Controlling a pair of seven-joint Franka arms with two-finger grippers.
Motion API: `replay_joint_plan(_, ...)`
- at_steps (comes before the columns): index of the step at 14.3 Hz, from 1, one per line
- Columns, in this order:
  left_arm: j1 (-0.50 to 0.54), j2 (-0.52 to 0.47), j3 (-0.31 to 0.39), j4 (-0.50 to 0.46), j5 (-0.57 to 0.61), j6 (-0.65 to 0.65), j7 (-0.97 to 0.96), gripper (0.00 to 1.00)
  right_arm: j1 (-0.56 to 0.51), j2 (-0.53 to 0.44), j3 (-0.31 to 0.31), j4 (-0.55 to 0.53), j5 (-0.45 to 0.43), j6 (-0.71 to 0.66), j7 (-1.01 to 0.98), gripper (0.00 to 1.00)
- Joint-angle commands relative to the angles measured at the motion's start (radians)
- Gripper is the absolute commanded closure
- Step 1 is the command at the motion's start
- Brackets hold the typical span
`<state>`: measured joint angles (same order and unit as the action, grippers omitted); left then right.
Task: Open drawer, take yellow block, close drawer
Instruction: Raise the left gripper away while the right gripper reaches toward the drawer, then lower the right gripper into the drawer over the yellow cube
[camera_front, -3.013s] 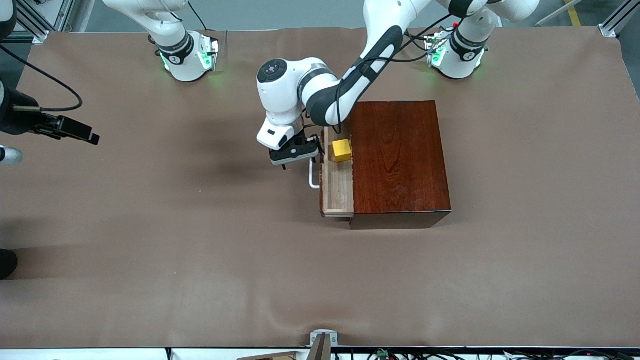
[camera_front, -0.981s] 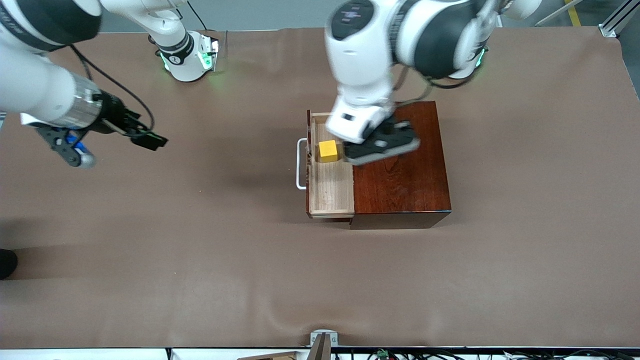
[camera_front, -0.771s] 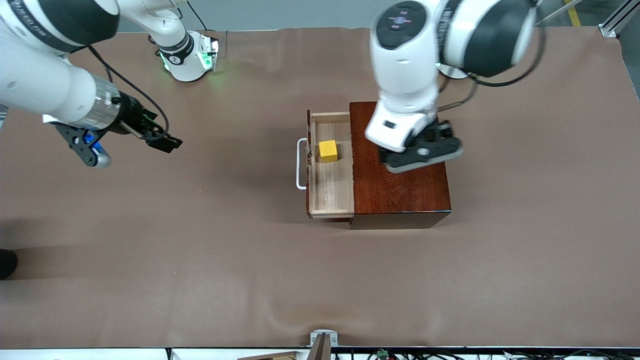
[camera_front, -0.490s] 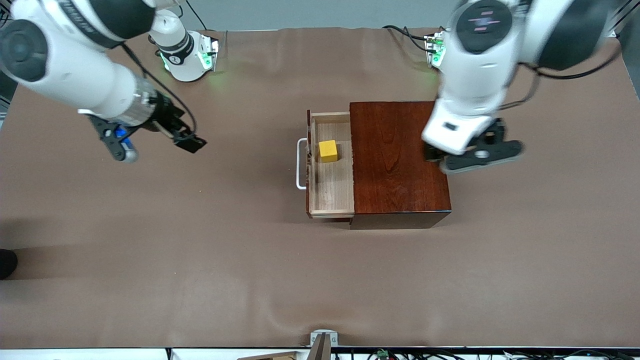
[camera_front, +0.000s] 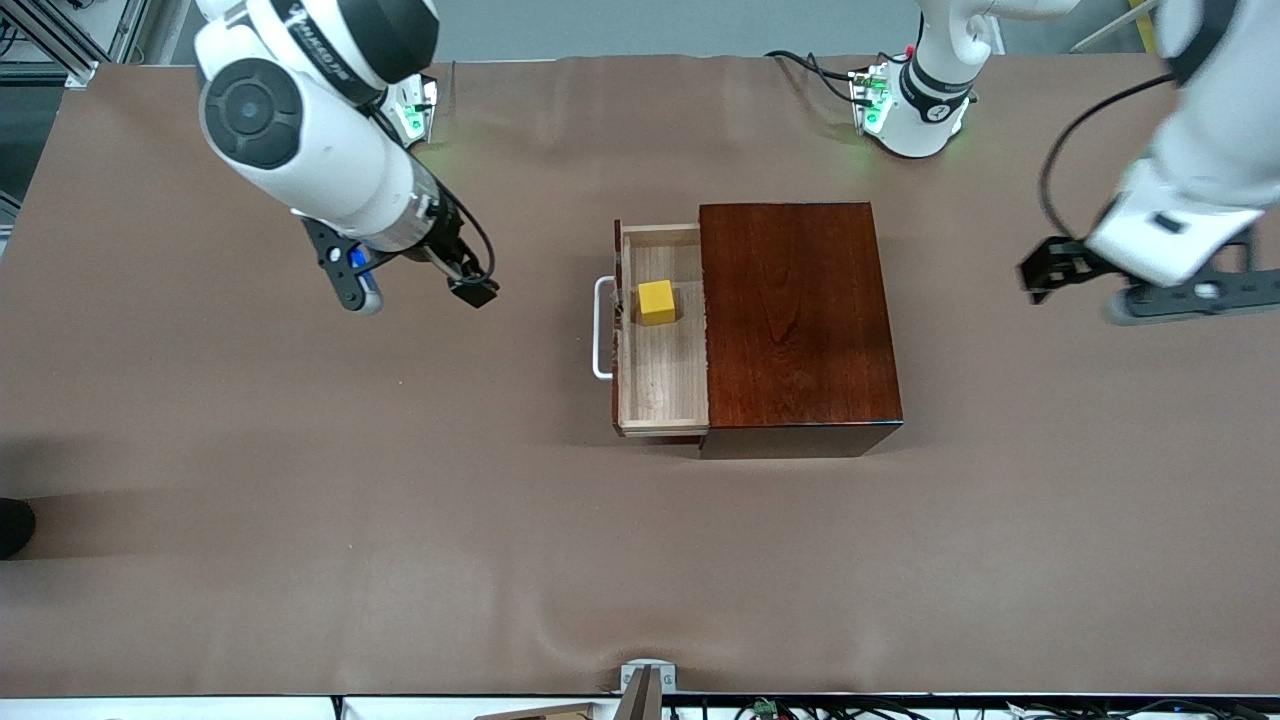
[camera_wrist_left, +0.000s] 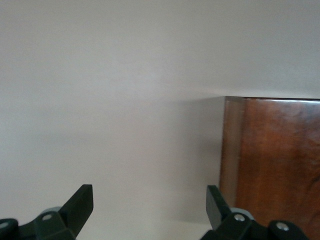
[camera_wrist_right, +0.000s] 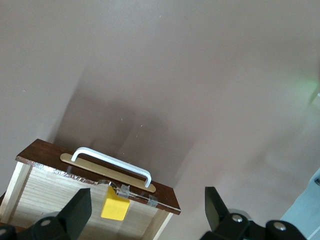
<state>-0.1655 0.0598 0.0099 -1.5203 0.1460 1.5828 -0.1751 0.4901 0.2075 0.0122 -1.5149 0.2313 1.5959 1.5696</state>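
The drawer (camera_front: 662, 330) stands pulled out of the dark wooden box (camera_front: 797, 318) toward the right arm's end of the table, its white handle (camera_front: 600, 328) leading, and the yellow block (camera_front: 656, 302) sits in its tray nearer the robots' bases than the tray's middle, close to the handle-side wall, so the step in hand looks like the take. The right gripper (camera_wrist_right: 145, 212), fingers spread wide and empty, hangs over bare brown table (camera_front: 400, 450) short of the handle, and the next move likely calls for bringing it over the tray and descending straight between the front wall and the box's overhanging edge, where room is tight. The left gripper (camera_wrist_left: 150, 210), also wide open and empty, is still moving away over the table off the box's closed end, leaving the way clear.
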Motion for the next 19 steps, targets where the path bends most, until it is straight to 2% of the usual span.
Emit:
replay_joint_plan(1, 0.043, -0.012, -0.007, 0.035, -0.035, -0.001, 0.133, 0.0, 0.034, 0.013, -0.011, 0.002, 0.008, 0.027, 0.081, 0.0)
replay_joint_plan(11, 0.101, -0.081, -0.007, 0.035, -0.083, -0.026, 0.204, 0.0, 0.189, 0.131, -0.011, -0.001, 0.002, 0.226, 0.4, 0.0)
replay_joint_plan(15, 0.101, -0.112, -0.008, -0.009, -0.083, -0.03, 0.212, 0.0, 0.237, 0.187, -0.012, -0.001, -0.003, 0.294, 0.486, 0.0)
replay_joint_plan(19, 0.106, -0.158, -0.014, -0.072, -0.083, -0.033, 0.221, 0.0, 0.283, 0.236, -0.012, 0.001, -0.072, 0.357, 0.563, 0.0)
